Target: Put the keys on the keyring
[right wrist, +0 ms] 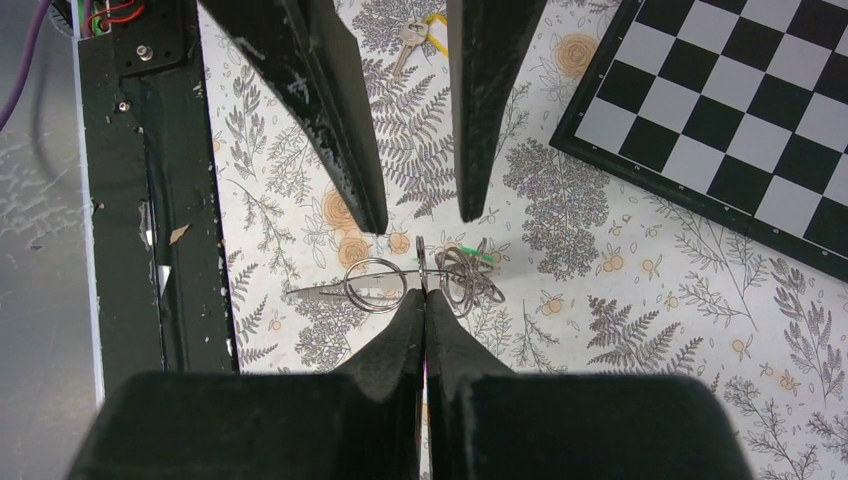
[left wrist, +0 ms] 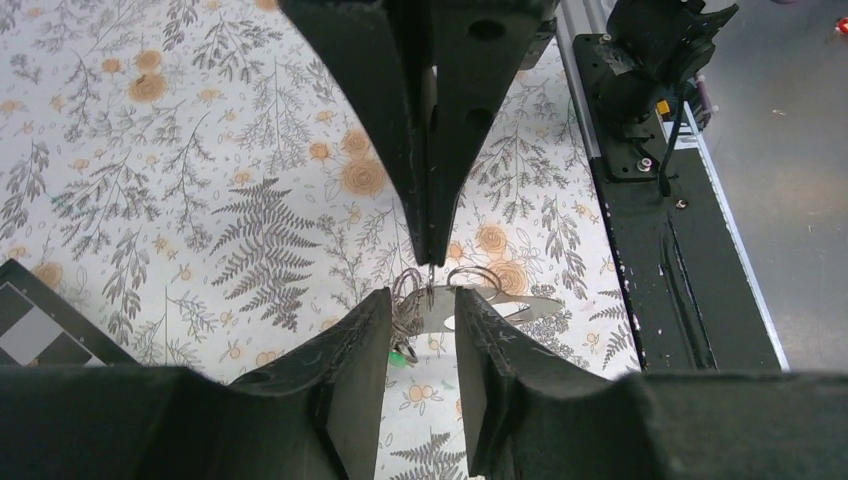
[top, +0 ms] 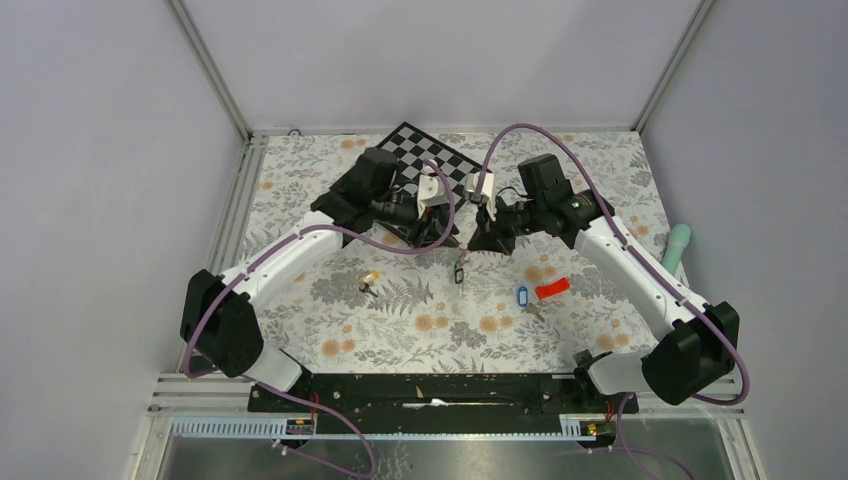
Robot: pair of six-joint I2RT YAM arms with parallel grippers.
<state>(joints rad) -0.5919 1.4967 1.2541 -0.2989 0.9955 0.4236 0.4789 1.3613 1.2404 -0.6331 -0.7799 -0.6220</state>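
Observation:
The keyring (top: 459,270) hangs above the middle of the table. It is a flat grey plate (left wrist: 530,305) with wire rings, seen edge-on in the right wrist view (right wrist: 330,291). My right gripper (right wrist: 423,295) is shut on its upper edge. A green-tagged key (left wrist: 400,358) dangles from the wire rings (right wrist: 482,258). My left gripper (left wrist: 424,296) is open, its two fingertips either side of the keyring, opposite the right gripper (top: 475,240). On the cloth lie a yellow-tagged key (top: 368,282), a blue-tagged key (top: 521,296) and a red tag (top: 551,289).
A black-and-white checkerboard (top: 430,160) lies at the back under the left arm. A teal cylinder (top: 678,248) rests at the right edge. The black base rail (top: 430,388) runs along the near edge. Metal frame posts stand at the back corners.

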